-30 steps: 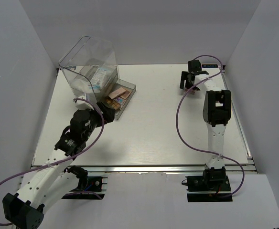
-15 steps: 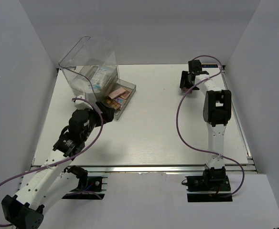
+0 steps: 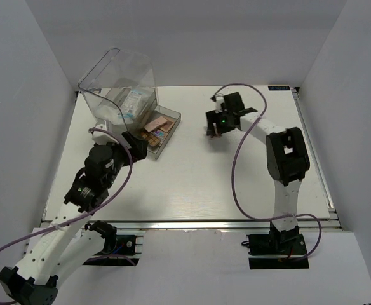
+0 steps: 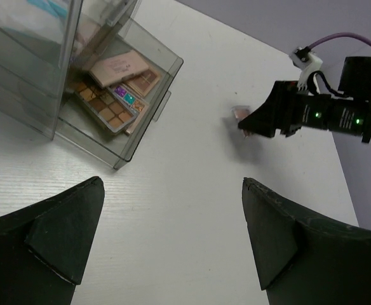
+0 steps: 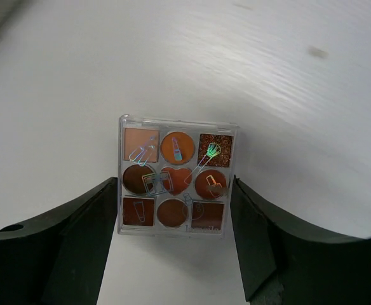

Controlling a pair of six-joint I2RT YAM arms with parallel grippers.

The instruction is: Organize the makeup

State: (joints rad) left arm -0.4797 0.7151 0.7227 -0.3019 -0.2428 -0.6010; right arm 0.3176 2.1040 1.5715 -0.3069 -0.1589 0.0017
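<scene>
Looking through the right wrist camera, I see the right gripper (image 5: 174,198) clamped on a square, clear-cased eyeshadow palette (image 5: 176,168) with nine brown and orange pans. Both black fingers press against its side edges. From the left wrist view the palette (image 4: 239,114) sticks out of the fingertips with a soft shadow on the white table (image 3: 204,184) below it, so I read it as lifted off the surface. From above, that gripper (image 3: 215,126) sits over the far middle of the table, well apart from the storage box.

The left gripper (image 4: 173,244) stands spread wide with nothing between its fingers. In the overhead view it (image 3: 138,150) hovers just beside the near front corner of the smoky clear plastic drawer (image 3: 170,135).

That drawer is pulled out of the large clear plastic drawer box (image 3: 119,76) at the far left of the table. Several flat palettes in pink and brown tones (image 4: 115,95) lie overlapping inside it. Through the box wall I can make out white packets (image 3: 131,101) in the compartment above the drawer; I cannot count them.
</scene>
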